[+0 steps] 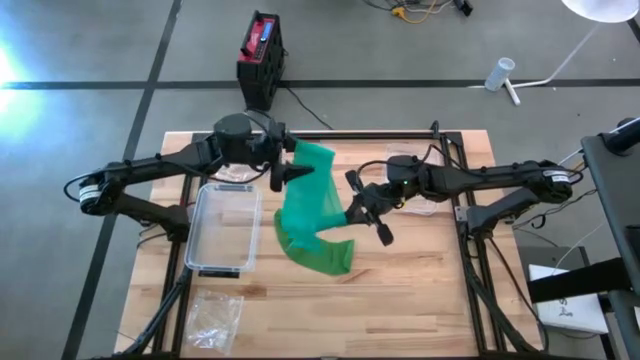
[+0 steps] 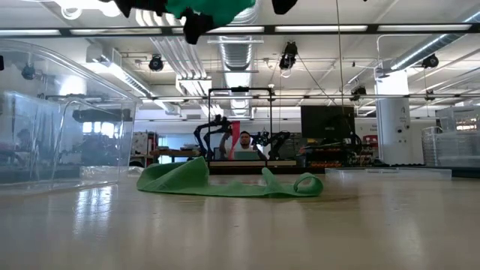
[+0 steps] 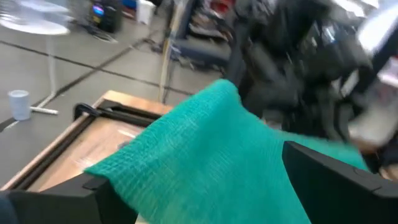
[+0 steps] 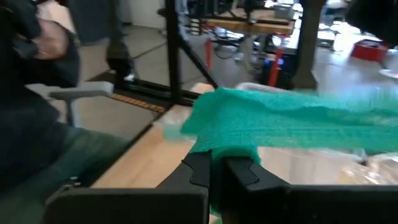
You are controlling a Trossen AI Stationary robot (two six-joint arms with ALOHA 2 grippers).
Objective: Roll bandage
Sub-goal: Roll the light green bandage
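A wide green mesh bandage (image 1: pixel 312 205) is held up off the table, and a separate, darker green cloth lies crumpled on the wooden table (image 1: pixel 420 290). My left gripper (image 1: pixel 288 176) is at the raised far end with its fingers spread wide, and the bandage (image 3: pixel 199 149) fills the gap between them. My right gripper (image 1: pixel 358 212) is shut on the bandage's right edge, partway down. In the low view part of the bandage shows at the top of the picture, clear of the table. My left gripper has the raised far end of the bandage (image 3: pixel 186 168) spanning the gap between its spread fingers (image 3: pixel 323 180), reaching both. It comes level from the table's left side. Whether the end rests on a finger or is caught there, I cannot tell. My right gripper pinches the bandage's right edge (image 4: pixel 219 149) between its two shut fingers (image 4: pixel 199 171), coming from the table's right side. The cloth bunches at the fingers and stretches away from them, lifted clear of the table there.
A clear plastic box (image 1: pixel 222 228) stands on the table left of the bandage. A clear plastic bag (image 1: pixel 215 315) lies near the front left corner, and another bag (image 1: pixel 405 160) lies at the far side. A black and red case (image 1: pixel 262 55) stands on the floor beyond the table.
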